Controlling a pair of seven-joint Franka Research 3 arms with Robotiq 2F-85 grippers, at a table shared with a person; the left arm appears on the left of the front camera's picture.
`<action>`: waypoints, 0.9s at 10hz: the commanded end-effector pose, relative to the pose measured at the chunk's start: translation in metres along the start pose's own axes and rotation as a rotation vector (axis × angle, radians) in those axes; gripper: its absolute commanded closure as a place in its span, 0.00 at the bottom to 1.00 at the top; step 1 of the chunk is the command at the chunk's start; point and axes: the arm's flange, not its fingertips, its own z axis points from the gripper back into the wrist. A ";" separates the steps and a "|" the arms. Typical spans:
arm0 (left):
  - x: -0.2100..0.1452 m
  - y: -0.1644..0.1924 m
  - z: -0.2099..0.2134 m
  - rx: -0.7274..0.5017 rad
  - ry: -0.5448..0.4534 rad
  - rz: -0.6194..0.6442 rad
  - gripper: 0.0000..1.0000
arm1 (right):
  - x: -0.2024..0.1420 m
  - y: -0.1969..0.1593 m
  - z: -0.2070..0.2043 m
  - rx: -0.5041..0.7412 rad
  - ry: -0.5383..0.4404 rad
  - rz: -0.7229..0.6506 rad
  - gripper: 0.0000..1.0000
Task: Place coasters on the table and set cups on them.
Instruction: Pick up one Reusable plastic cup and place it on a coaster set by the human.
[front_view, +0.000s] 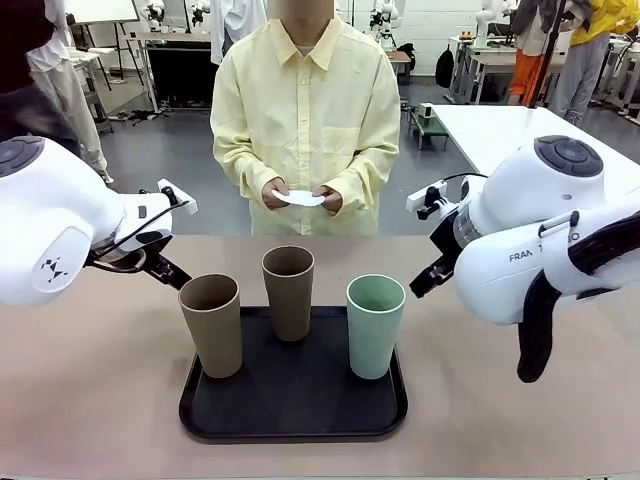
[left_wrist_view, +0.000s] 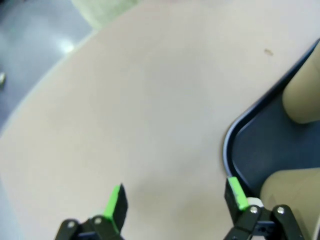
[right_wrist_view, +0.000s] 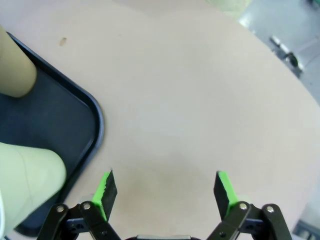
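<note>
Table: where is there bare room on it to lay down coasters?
The table is bare left of the black tray, below the open left hand, and right of it, below the open right hand. A bare strip also runs between the tray and the person. The tray itself is crowded with three cups.

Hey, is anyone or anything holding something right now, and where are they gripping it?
The person's hands hold the coasters by opposite edges. The left gripper and the right gripper are open, holding nothing.
</note>
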 end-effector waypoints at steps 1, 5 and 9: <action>-0.004 0.005 0.060 -0.038 -0.047 0.018 0.00 | 0.014 0.024 0.056 -0.061 0.088 -0.014 0.00; -0.041 -0.014 0.137 -0.139 0.122 0.112 0.00 | -0.030 0.063 0.142 -0.012 0.175 -0.036 0.00; -0.020 -0.015 0.147 -0.173 0.192 0.080 0.00 | -0.024 0.068 0.161 -0.015 0.184 -0.016 0.00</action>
